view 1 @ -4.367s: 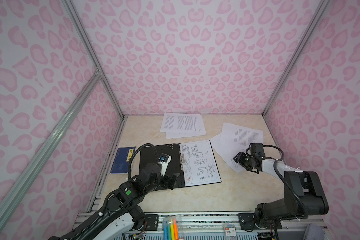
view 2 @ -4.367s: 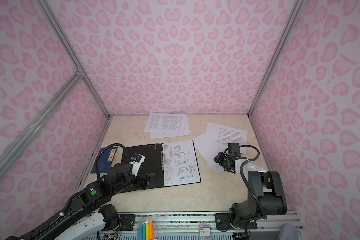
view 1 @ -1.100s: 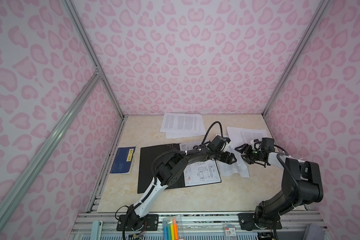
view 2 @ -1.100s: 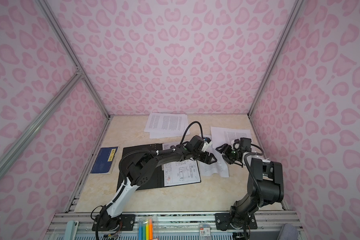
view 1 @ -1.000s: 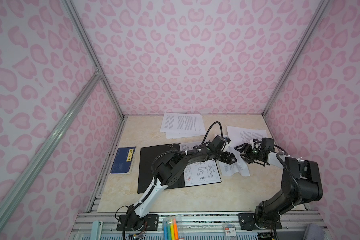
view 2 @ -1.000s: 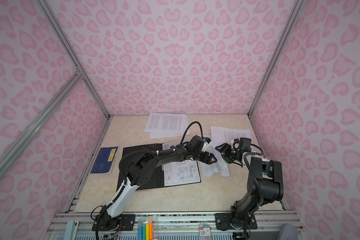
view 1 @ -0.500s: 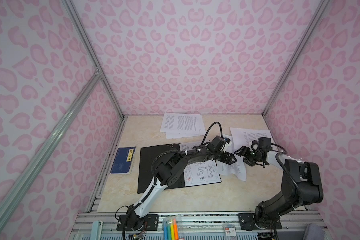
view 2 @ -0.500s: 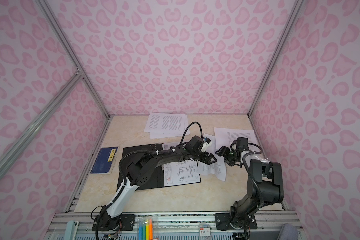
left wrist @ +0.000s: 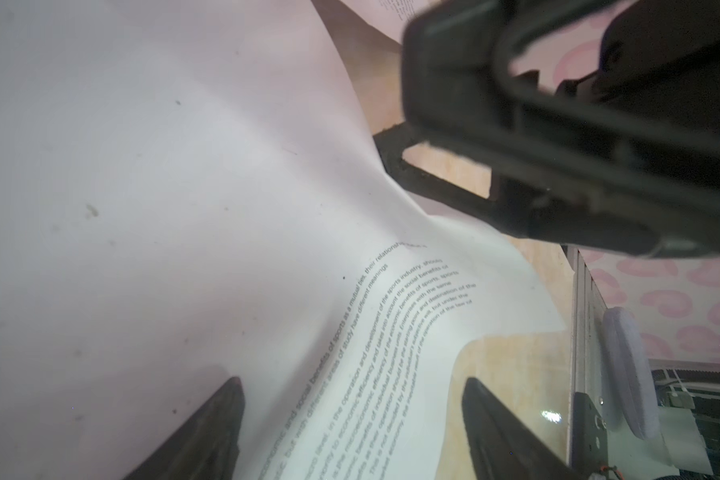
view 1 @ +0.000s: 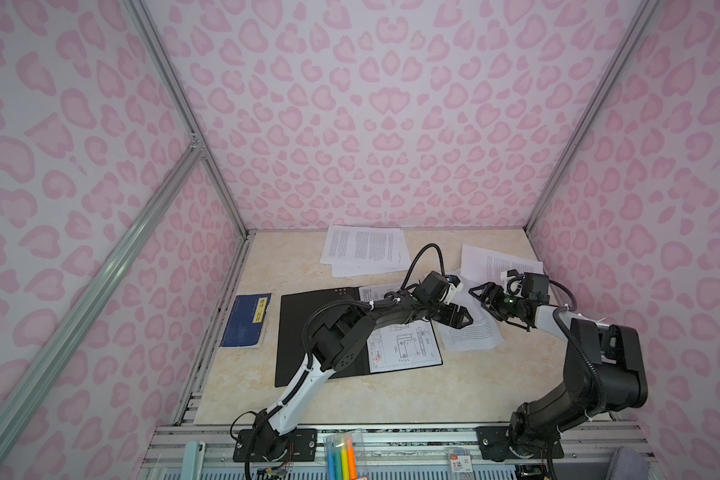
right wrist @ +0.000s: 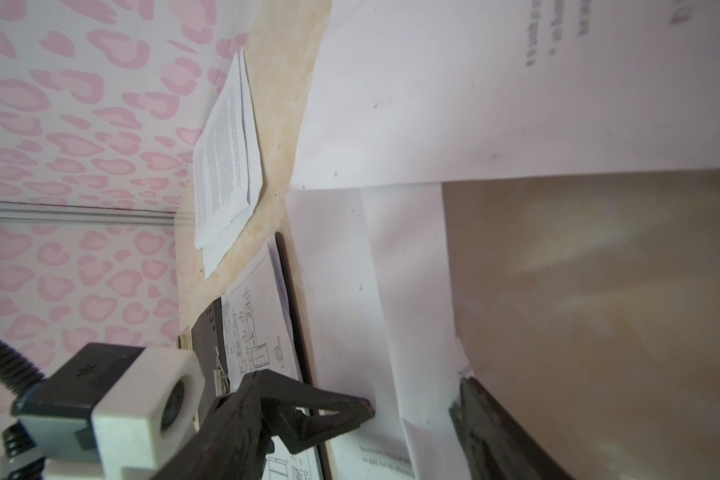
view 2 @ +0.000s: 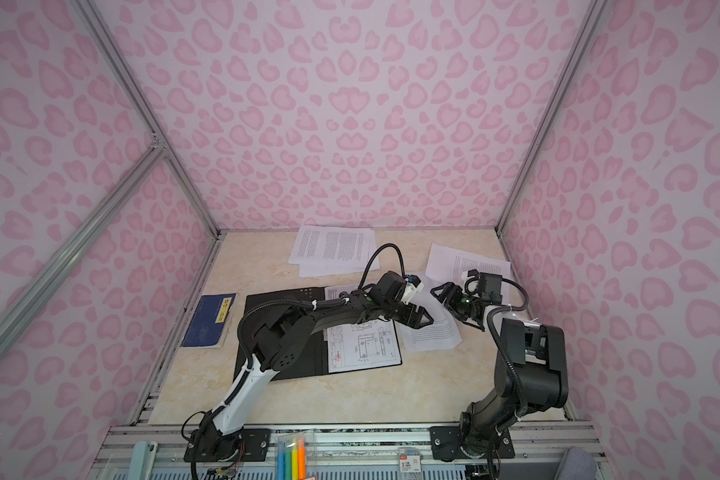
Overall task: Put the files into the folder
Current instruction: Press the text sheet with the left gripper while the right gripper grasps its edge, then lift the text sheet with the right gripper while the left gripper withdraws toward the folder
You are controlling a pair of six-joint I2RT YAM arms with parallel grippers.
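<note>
On the pale marbled surface (view 1: 391,395), between pink-spotted walls, the thin flat folder (view 1: 298,324) lies open with its black inside up. A white sheet with a line drawing (view 1: 404,349) rests on its right half. Left of it lies a dark blue booklet with a yellow label (view 1: 246,320). A stack of white printed sheets (view 1: 362,249) sits at the far edge, another printed sheet (view 1: 491,262) at the far right, and coloured markers (view 1: 341,455) at the near edge. The black left arm (view 1: 350,328) stretches across the folder, hiding its spine and the far part of the drawing sheet. Just right of the folder lies a white text sheet (view 1: 470,336), its far part bowed upward. The left gripper (view 1: 460,318) hangs over it, jaws wide apart, holding nothing. The right gripper (view 1: 485,293), almost tip to tip with it, is spread too, with the sheet's edge loose between its fingers (right wrist: 308,411). A few seconds earlier the left arm was folded back over the folder's near left, and this sheet lay farther right, overlapping the other printed sheet.
</note>
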